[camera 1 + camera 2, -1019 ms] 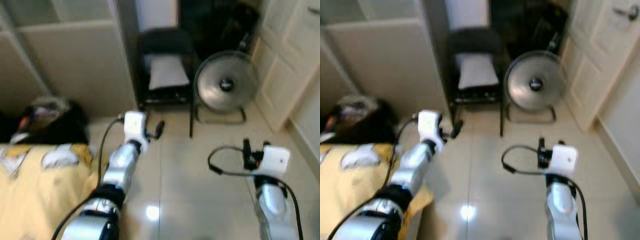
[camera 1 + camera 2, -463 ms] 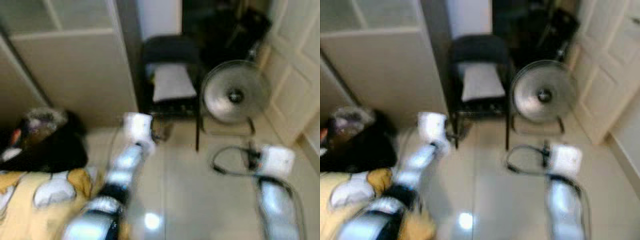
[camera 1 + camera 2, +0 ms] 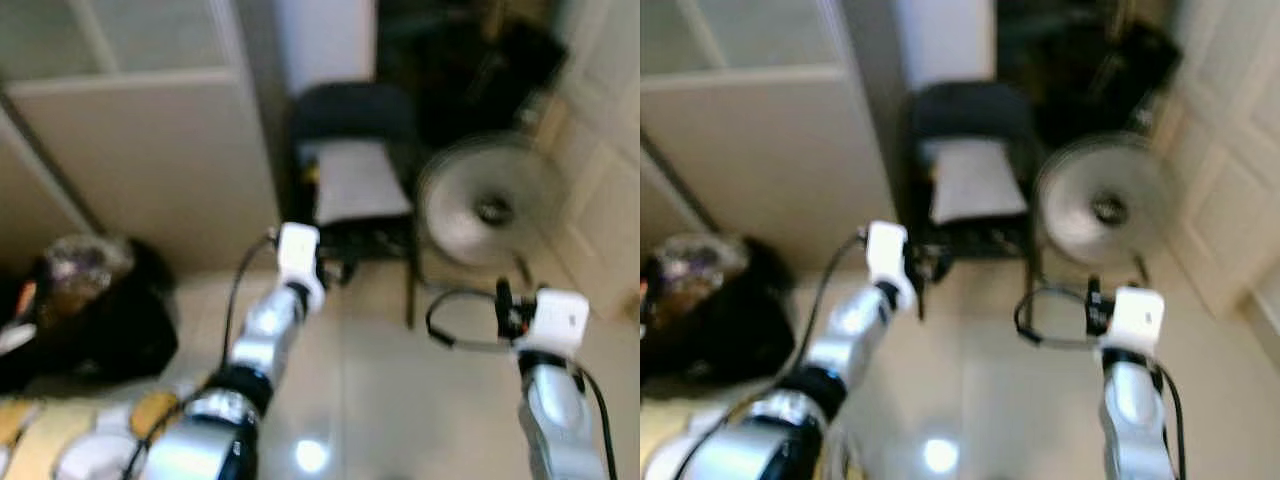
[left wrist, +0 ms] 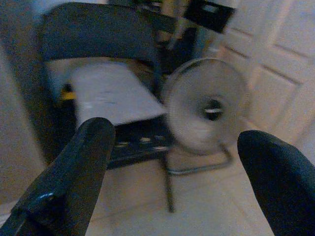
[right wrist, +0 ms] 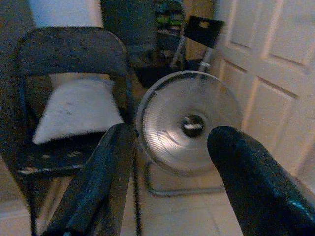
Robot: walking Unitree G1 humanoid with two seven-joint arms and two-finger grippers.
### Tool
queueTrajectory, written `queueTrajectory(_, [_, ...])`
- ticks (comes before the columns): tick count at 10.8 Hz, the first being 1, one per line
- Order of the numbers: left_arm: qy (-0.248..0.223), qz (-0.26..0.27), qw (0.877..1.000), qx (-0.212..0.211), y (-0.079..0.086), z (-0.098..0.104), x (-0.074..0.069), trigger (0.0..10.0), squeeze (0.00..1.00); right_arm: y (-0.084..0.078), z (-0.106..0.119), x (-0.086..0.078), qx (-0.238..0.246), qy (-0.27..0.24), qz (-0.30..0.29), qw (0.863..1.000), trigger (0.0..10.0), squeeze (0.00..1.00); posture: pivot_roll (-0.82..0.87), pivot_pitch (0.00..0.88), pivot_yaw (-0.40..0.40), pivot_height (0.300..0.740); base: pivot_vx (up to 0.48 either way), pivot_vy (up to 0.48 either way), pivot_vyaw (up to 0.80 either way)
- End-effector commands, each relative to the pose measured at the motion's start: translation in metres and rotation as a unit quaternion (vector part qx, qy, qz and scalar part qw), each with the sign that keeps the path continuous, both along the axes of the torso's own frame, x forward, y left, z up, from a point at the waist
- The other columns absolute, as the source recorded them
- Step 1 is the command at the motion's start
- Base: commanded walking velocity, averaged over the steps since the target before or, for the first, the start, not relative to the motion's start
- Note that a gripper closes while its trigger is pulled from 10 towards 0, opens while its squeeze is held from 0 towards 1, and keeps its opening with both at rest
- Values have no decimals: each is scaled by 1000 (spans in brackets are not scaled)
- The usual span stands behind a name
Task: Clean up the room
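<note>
Approaching the folding chair (image 3: 355,175) at twelve o'clock; my left gripper (image 4: 172,147) and right gripper (image 5: 170,147) gape wide, empty. Next: reach its white cushion (image 3: 360,185).

A room in a home: black folding chair (image 3: 352,175) with pillow (image 3: 358,190), round fan (image 3: 488,210), panelled door (image 5: 268,73), tiled floor (image 3: 400,400).

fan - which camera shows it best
The right wrist view: the fan sits mid-frame, sharp, its round grille, hub and floor stand showing between the open right gripper fingers. The left wrist view has it blurrier beside the chair. Both eye views show it small and smeared.
</note>
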State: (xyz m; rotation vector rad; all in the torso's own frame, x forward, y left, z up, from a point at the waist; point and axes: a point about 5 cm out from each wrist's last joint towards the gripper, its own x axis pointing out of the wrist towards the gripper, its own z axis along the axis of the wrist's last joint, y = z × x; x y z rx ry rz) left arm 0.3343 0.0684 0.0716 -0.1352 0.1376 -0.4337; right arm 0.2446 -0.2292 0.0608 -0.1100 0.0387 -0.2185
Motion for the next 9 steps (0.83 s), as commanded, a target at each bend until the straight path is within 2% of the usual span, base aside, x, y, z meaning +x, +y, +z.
queueTrajectory(1, [22,26,999,22,11,-10,-1,10000,0,3,-5,-1,11,13,-1,1000,10000,0,-306,0,105,740,0,0,-800])
queueTrajectory(4, [22,42,999,25,18,-11,-1,10000,0,4,-10,-1,11,22,-3,1000,10000,0,-280,0,94,740,0,0,-800])
queueTrajectory(6, [21,40,999,24,25,-14,-3,10000,0,11,-6,3,8,8,8,1000,10000,0,-285,0,100,740,0,0,0])
queueTrajectory(8, [6,15,1000,25,23,-12,-4,10000,0,15,-8,3,10,8,10,1000,10000,0,-285,0,110,740,0,0,0])
queueTrajectory(9, [3,13,1000,22,26,-12,-5,10000,0,21,-10,3,16,8,11,1000,10000,0,-273,0,111,740,0,-480,0])
